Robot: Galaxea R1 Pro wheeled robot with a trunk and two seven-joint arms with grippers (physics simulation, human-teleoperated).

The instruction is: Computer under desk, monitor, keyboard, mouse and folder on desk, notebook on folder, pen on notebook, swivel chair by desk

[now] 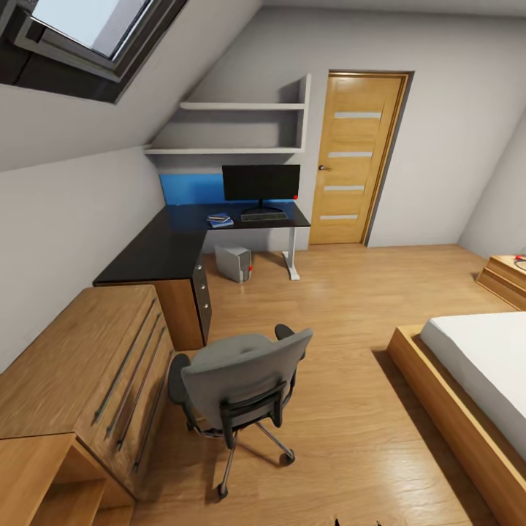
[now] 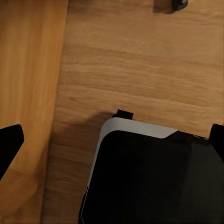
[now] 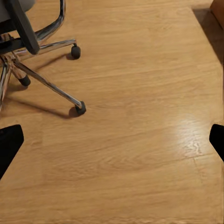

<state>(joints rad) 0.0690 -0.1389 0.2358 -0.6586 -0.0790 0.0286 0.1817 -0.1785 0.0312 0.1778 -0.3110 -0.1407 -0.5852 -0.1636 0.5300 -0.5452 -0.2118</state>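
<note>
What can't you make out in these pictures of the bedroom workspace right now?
- Head view: the mouse and pen are too small to tell on the desk.
- Head view: the swivel chair has its back hiding the seat.
- Head view: the stack is too small to separate folder from notebook.

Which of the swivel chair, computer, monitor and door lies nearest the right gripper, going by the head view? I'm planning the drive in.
1. swivel chair: on the floor just ahead, backrest toward the camera.
2. computer: under the desk.
3. monitor: on the desk's far end.
4. door: far wall.

The right gripper hangs above bare floor.
</note>
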